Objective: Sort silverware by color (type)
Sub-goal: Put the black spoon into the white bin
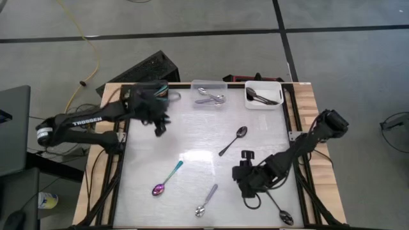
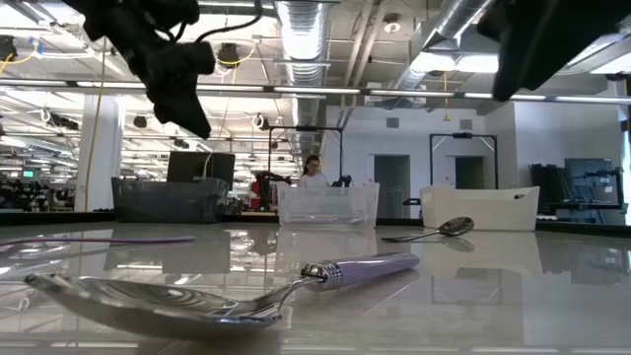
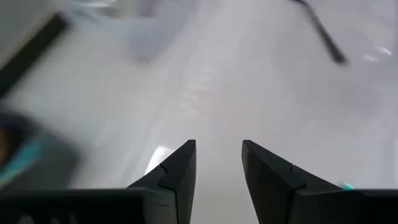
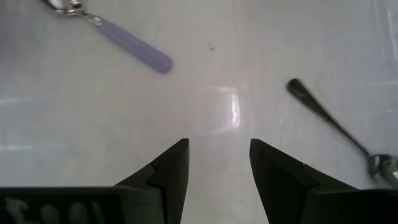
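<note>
My left gripper [image 1: 159,128] [image 3: 217,163] hovers open and empty above the table's far left, just in front of the dark grey bin [image 1: 158,92]. My right gripper [image 1: 245,185] [image 4: 217,163] is open and empty over the near right part. Four spoons lie flat on the table. A dark one [image 1: 233,140] lies mid-table and a teal-handled purple one [image 1: 167,179] near left. A lilac-handled one [image 1: 206,200] [image 4: 124,40] lies at the near middle, and another dark one [image 1: 279,209] [image 4: 336,121] beside my right gripper. Silver spoons lie in the clear bin [image 1: 209,94], dark ones in the white bin [image 1: 263,96].
The three bins stand in a row along the far edge: dark grey [image 2: 163,197], clear [image 2: 327,204], white [image 2: 480,207]. The table's middle [image 1: 198,153] between the loose spoons is bare. A person [image 2: 313,170] stands in the room far behind the table.
</note>
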{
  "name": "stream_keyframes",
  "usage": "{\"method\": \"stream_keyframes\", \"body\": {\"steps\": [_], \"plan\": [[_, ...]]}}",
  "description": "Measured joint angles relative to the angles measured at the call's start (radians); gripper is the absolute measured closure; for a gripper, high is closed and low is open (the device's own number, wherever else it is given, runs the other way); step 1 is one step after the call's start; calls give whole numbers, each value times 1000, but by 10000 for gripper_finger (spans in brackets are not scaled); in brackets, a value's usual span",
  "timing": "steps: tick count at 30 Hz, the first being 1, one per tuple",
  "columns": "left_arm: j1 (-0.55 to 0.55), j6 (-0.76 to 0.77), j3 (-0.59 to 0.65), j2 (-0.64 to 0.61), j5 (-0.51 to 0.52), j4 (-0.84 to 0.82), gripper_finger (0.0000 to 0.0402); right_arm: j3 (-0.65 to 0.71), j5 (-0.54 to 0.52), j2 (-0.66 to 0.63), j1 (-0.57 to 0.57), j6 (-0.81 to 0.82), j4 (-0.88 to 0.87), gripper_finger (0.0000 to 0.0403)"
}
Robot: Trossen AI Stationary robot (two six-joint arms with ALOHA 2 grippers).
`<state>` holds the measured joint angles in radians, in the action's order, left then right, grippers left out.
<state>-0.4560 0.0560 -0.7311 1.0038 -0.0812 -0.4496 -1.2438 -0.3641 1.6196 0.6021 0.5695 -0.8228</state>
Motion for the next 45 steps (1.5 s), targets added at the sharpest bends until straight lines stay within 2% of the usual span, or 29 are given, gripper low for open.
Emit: {"method": "stream_keyframes", "body": {"steps": [4, 9, 14, 18, 22, 25, 27, 33, 37, 41, 45], "plan": [[203, 57, 0, 20, 68, 15, 287, 0, 1, 0, -39, -72, 2, 211], [446, 84, 0, 56, 213, 51, 287, 0, 1, 0, -96, -144, 51, 211], [636, 115, 0, 151, 364, 81, 287, 0, 58, 0, -135, -69, 67, 211], [726, 90, 0, 269, 413, 185, 287, 0, 93, 0, -138, -16, 24, 211], [771, 24, 1, 393, 392, 357, 287, 0, 277, 0, -136, 103, -123, 211], [780, -21, 1, 455, 329, 455, 287, 0, 441, 0, -103, 302, -221, 211], [780, -38, 1, 479, 298, 484, 287, 0, 513, 0, -55, 448, -247, 211], [775, -82, 1, 495, 293, 580, 287, 50, 600, 23, 107, 816, -173, 211], [776, -150, 1, 495, 239, 678, 287, 112, 679, 44, 175, 997, -135, 211], [776, -163, 1, 495, 226, 702, 287, 179, 747, 72, 213, 1087, -3, 211], [775, -122, 1, 495, 226, 685, 287, 221, 765, 107, 225, 1113, 69, 211]]}}
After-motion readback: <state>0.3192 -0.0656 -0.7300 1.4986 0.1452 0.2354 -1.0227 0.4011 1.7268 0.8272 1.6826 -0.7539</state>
